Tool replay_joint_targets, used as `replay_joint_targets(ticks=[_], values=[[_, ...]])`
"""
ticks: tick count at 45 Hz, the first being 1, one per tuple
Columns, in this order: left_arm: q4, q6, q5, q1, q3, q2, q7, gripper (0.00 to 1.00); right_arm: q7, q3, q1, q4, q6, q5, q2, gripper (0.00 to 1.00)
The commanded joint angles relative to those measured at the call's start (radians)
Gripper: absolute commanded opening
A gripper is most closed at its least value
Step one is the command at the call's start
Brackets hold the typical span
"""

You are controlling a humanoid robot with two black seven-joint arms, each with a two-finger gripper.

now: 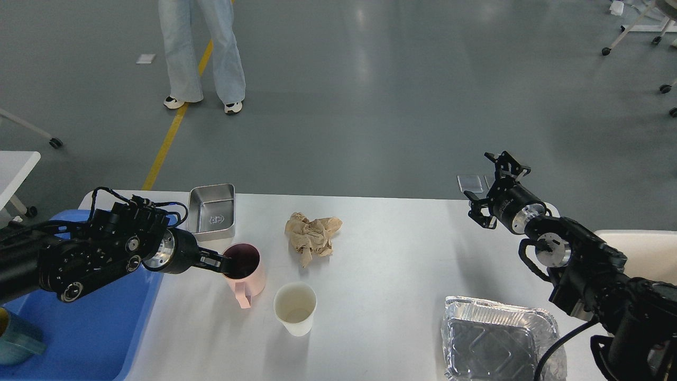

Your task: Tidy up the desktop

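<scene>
The white desktop (396, 264) carries a pink mug (249, 278) with a dark inside, a white paper cup (294, 309), a crumpled brown paper (312, 235), a small steel tray (212, 210) and a foil container (497, 341). My left gripper (221, 263) reaches in from the left, and its tips are at the mug's left rim. Its fingers show as one dark shape, so I cannot tell if they grip the rim. My right gripper (493, 186) is open and empty, above the desktop's far right edge.
A blue plastic tray (84, 328) sits at the desktop's left end under my left arm, with a teal cup (16, 338) in its near corner. A person (203, 53) stands beyond the table on the grey floor. A small white side table (16, 169) stands at far left.
</scene>
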Motion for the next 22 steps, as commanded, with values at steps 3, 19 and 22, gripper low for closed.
replay_joint_targets(ticks=[3,19,22], values=[[0.008,-0.047,-0.001,-0.016,-0.006,-0.004,0.003,0.01,0.000,0.000,-0.001,0.000,0.000,0.000,0.000,1.00],[0.010,-0.065,-0.006,-0.033,-0.014,-0.029,0.003,0.00,0.000,0.000,-0.003,-0.002,0.000,0.000,-0.004,1.00],[0.008,-0.090,-0.012,-0.045,-0.017,-0.029,0.003,0.00,0.000,0.000,-0.003,-0.002,0.000,0.000,-0.004,1.00]])
